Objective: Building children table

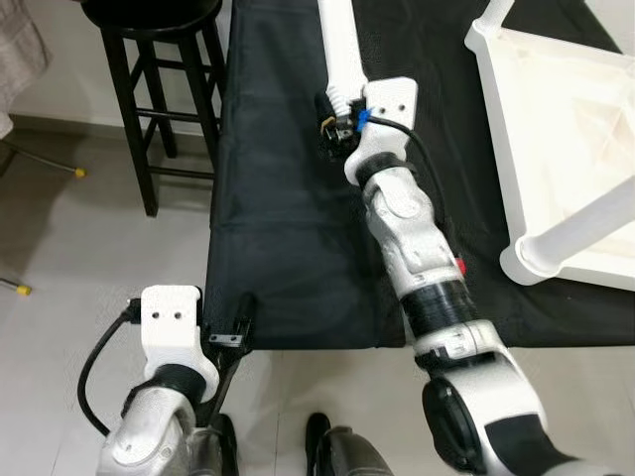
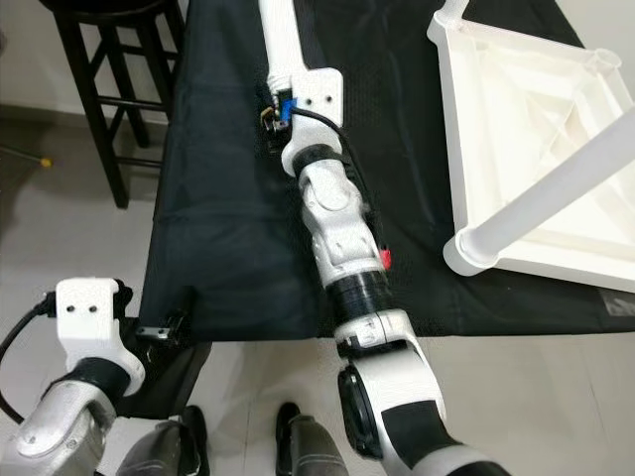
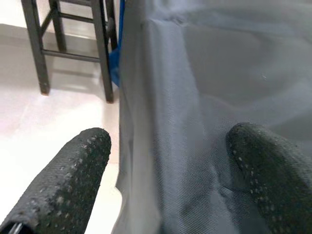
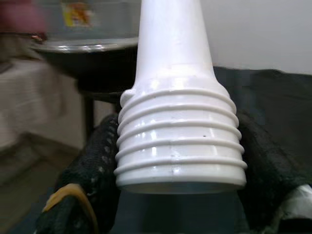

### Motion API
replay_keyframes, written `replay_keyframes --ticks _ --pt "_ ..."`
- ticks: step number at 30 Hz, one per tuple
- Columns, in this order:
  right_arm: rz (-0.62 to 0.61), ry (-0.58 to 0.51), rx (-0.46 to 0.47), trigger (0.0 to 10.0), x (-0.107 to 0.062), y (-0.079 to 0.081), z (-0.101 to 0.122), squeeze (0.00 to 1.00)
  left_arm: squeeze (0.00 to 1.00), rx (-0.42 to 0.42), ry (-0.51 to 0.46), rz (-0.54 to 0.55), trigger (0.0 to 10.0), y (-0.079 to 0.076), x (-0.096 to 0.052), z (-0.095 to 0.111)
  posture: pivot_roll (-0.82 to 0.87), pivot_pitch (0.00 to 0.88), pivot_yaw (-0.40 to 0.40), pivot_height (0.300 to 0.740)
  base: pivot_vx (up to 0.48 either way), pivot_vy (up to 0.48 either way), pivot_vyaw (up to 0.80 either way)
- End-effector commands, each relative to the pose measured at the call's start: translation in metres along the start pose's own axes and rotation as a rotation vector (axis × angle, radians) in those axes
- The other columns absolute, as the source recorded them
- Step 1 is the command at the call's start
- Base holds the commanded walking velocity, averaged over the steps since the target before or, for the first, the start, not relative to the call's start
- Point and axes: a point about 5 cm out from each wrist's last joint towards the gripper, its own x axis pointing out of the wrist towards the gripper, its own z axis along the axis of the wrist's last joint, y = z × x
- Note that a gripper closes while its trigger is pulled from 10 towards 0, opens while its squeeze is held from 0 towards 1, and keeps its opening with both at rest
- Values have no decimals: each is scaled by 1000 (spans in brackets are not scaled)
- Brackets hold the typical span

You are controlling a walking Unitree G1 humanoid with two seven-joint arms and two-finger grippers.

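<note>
Landmark: black cloth-covered table.

Tabletop – white plastic, lies upside down on the cloth's right side, underside ribs up. One leg already screwed into its near corner, standing upright. Judgement: inverted so the corner sockets face up for the remaining legs.

Second leg – white tube, over the middle of the cloth, well left of the tabletop. Right gripper is clamped on it right at the threaded end; right wrist view shows the black fingers pressed on both sides of the ribbed screw collar. Threads are covered at the sides by the fingers, the end pointing back into the gripper.

Left gripper – at the cloth's near-left corner, fingers spread apart, straddling the hanging cloth edge, pinching nothing. Looks idle.

Black stool – on the floor just beyond the cloth's far-left side.
</note>
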Motion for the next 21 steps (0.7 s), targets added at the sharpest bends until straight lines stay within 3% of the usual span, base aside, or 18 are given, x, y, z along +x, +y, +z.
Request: replay_keyframes --ticks 1,5,8,12,13,14,15,21 --pt "130 -29 93 0 -12 6 3 0 0 28 36 48 10000 20 6 -8 91 289 -146 740 0 0 0" --pt "237 -46 154 0 -24 11 5 0 0 72 19 70 10000 39 17 -5 89 283 -145 740 0 0 0" --pt "263 -43 162 0 -26 13 4 0 0 81 15 74 10000 44 20 -4 90 279 -145 740 0 0 0" --pt "370 -31 199 0 -39 20 2 0 0 74 0 103 10000 66 30 2 93 275 -147 740 0 0 0" --pt "405 -21 225 0 -44 21 1 0 333 58 -8 105 10000 72 32 6 95 275 -148 740 0 0 0" --pt "405 -21 225 0 -44 21 1 0 333 58 -8 105 10000 72 32 6 95 275 -148 740 0 0 0" --pt "426 -15 243 0 -46 22 1 0 1000 47 -14 105 10000 75 34 8 95 274 -147 740 0 0 0" --pt "520 35 314 0 -62 21 -3 0 1000 -20 -70 117 10000 92 44 24 93 274 -151 740 0 0 0"
